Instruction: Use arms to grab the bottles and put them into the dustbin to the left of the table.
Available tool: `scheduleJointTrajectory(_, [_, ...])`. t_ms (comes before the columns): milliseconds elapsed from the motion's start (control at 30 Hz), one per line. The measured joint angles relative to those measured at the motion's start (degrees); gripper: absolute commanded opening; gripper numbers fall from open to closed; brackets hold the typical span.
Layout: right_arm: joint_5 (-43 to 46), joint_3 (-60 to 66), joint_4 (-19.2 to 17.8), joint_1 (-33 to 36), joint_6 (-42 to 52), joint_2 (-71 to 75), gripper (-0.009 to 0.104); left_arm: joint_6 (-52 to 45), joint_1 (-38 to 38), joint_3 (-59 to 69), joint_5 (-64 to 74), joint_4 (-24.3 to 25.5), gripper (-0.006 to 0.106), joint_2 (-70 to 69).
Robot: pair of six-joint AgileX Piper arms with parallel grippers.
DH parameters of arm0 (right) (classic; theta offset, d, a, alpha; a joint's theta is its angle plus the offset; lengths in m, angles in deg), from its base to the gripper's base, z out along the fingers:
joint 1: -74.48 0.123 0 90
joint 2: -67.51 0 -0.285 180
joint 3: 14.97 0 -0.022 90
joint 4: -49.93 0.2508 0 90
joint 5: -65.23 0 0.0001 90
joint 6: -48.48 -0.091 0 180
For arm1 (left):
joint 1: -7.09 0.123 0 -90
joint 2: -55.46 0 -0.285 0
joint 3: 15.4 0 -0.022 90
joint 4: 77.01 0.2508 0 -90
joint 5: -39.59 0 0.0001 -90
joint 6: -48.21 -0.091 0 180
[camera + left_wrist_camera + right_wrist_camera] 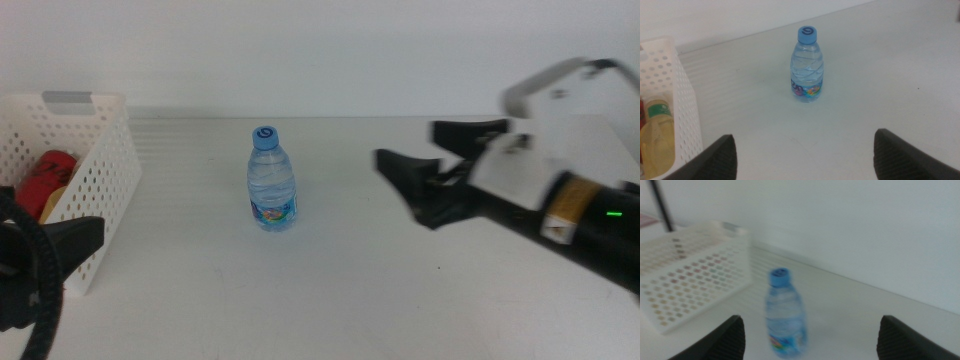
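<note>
My right gripper (432, 160) hovers above the table (400, 290), jaws spread wide, empty, to the right of the water bottle (271, 180) and apart from it. Bottle stands upright mid-table, blue cap on. My left gripper (802, 155) waits high by the dustbin (95, 170), jaws apart. Red can (46, 176) and tea bottle (657, 135) lie inside the dustbin.

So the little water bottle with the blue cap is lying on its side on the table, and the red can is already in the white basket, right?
Not quite. The water bottle is standing upright on the table, cap on top, as the middle view shows. The red can is indeed inside the white basket.
</note>
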Motion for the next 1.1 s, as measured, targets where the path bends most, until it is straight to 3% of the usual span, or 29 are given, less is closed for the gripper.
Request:
scheduleJointTrajectory(233, [-20.64, 1.36, 16.23, 0.0, 16.07, 16.01, 0.075, 0.0, 0.0, 0.0, 0.0, 0.0, 0.09, 0.0])
scheduleJointTrajectory(333, [-29.43, 1.36, 20.05, 0.0, 20.33, 22.52, 0.075, 0.0, 0.0, 0.0, 0.0, 0.0, 0.09, 0.0])
scheduleJointTrajectory(667, [-48.85, 1.36, 22.84, 0.79, 24.18, 40.7, 0.069, 0.0, 0.0, 0.0, 0.0, 0.0, 0.09, 0.0])
scheduleJointTrajectory(833, [-50.61, 1.46, 25.91, 4.49, 29.31, 44.61, 0.068, 0.0, 0.0, 0.0, 0.0, 0.0, 0.09, 0.0])
scheduleJointTrajectory(1100, [-52.26, 1.72, 25.35, 5.25, 29.74, 44.96, 0.068, 0.0, 0.0, 0.0, 0.0, 0.0, 0.09, 0.0])
